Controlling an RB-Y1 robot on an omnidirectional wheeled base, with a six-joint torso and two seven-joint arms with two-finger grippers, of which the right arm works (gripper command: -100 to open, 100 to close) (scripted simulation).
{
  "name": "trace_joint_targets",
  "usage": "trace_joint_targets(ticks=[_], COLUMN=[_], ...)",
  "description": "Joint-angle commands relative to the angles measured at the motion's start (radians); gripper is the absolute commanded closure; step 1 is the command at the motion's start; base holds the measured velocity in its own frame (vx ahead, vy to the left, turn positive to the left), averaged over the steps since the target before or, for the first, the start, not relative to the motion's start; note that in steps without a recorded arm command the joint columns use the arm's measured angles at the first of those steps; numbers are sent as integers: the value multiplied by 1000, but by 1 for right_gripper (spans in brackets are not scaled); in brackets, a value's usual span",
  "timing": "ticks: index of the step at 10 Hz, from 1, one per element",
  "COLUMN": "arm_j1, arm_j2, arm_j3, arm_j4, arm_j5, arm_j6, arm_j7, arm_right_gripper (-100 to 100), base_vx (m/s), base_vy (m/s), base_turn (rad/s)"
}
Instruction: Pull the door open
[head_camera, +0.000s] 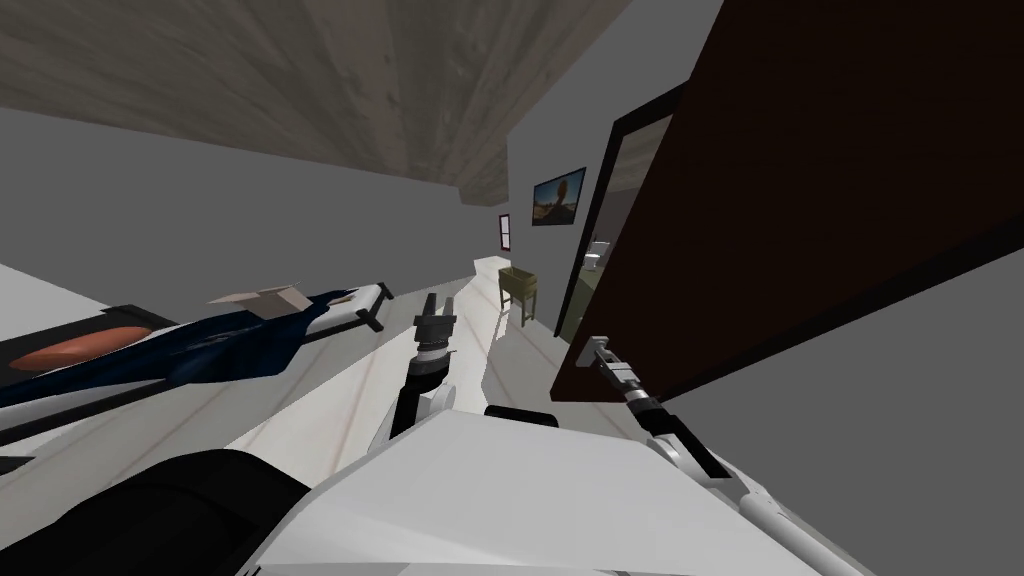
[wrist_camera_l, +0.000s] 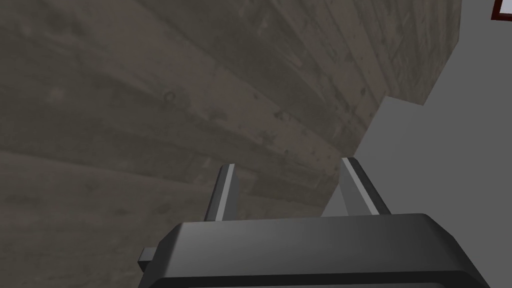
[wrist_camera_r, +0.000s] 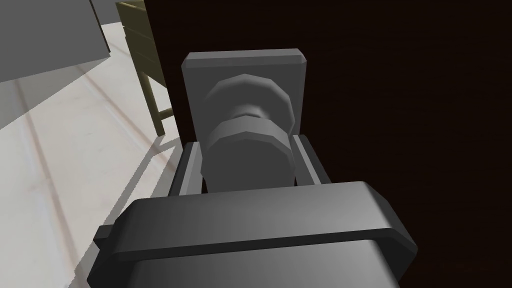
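Faceted grey knob (wrist_camera_r: 247, 145) between fingers (wrist_camera_r: 187, 167), dark door (wrist_camera_r: 400, 100)

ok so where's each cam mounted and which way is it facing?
Head: on the head, aimed forward, rolled; sees the dark door, both forearms, left gripper, right gripper.
Left wrist: on the left hand, aimed upward, away from the door; own fingers open.
Right wrist: on the right hand, facing the door; own fingers clamp the grey knob.
Shared: head and right wrist both show door, olive stand.
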Motion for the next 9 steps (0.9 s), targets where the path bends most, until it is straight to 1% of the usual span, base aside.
trace_joint_targets(ticks=[1,6,7,8,9], arm_j1=[6,11,10,12,11], arm_j2=[-11,-44,-38,-45,-50], arm_j3=[10,36,36,46,50], arm_j4=[-4,1,5,10,13], arm_j5=[7,27,25,32,36], arm_j6=[-14,-53,-45,-56,-64], arm_j7=[-12,-52,-47,-59,-67], arm_right_gripper=[100,100,100,100,100], base_vx=[-216,-200,-75,-109,-209], base_vy=[-104,-97,-45,-63,-104], base_turn=[140,136,36,122,159])
